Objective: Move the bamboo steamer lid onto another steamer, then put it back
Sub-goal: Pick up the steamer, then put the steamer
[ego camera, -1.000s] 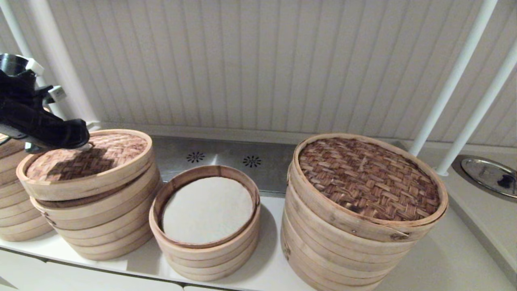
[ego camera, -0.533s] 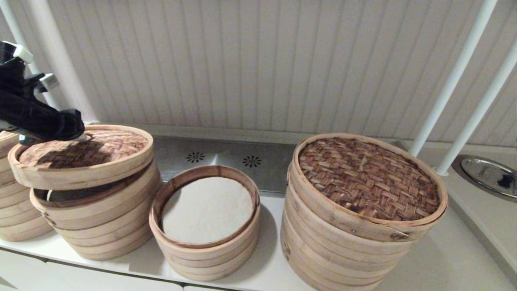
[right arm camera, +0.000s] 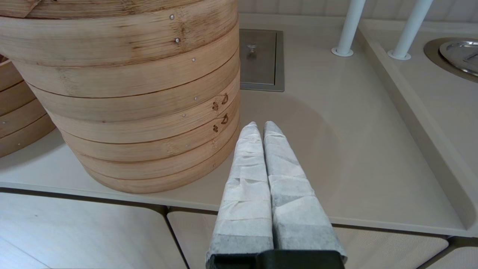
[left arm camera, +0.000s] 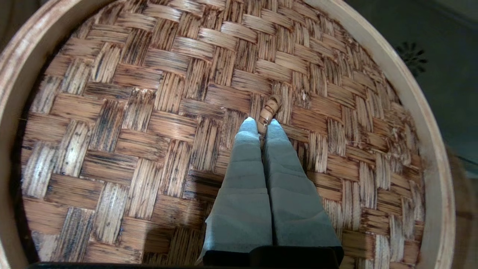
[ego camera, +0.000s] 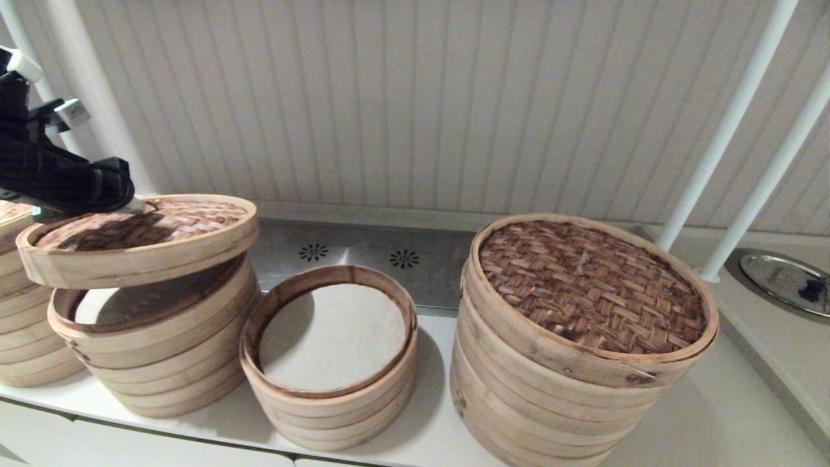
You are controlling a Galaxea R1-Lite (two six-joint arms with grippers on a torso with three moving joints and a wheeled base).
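Observation:
The bamboo steamer lid [ego camera: 139, 240] hangs tilted above the taller pale stack [ego camera: 155, 337], whose white liner shows beneath it. My left gripper [ego camera: 133, 206] is shut on the lid's small loop handle [left arm camera: 269, 109]; its grey fingers [left arm camera: 246, 149] pinch it at the weave's centre. The shortest, narrowest steamer [ego camera: 331, 357] stands uncovered in the middle with its white liner [ego camera: 334, 337] showing. My right gripper [right arm camera: 260, 125] is shut on nothing, low by the front edge of the counter, beside the widest stack [right arm camera: 123, 93].
The widest stack [ego camera: 583, 337] with its dark coarse lid stands at the right. Another pale stack [ego camera: 19, 324] sits at the far left edge. Two white poles [ego camera: 733, 130] rise at the back right, next to a metal disc [ego camera: 784, 282]. A steel panel [ego camera: 363, 256] lies behind.
My left gripper has lifted the lid off the taller pale stack and drawn it slightly left; the gap beneath has widened and the liner inside now shows.

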